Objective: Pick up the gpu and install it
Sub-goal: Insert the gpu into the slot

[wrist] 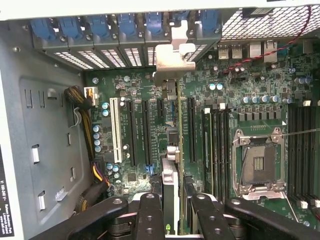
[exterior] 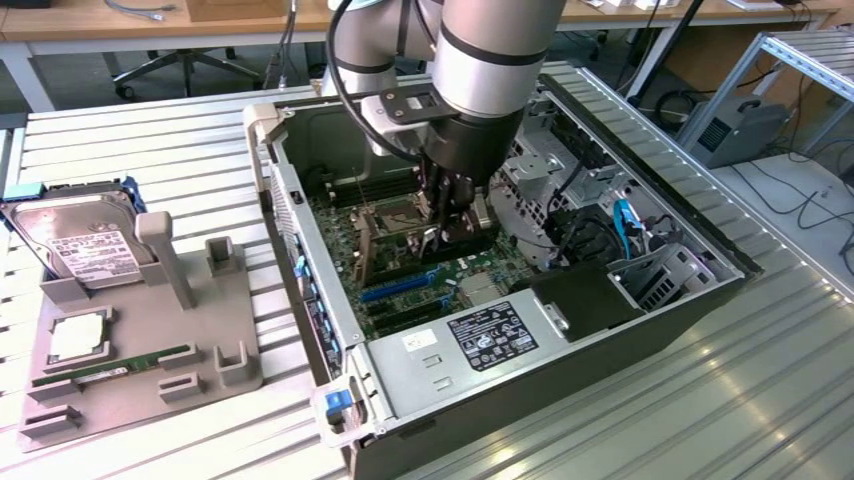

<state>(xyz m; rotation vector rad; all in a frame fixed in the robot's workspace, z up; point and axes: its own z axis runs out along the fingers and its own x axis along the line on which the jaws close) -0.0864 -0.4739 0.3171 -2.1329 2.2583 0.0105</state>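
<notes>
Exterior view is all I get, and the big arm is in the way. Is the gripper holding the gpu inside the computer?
Observer: Yes. In the wrist view the gripper has a finger on each side of the gpu, which is seen edge-on.
Operator: Where is its shiny metal end?
Observer: The silver bracket sits at the row of rear slot openings, among the blue clips.
Operator: Is it pushed in all the way?
Observer: I can't tell. The card runs parallel to the long black slots on the motherboard.
</notes>
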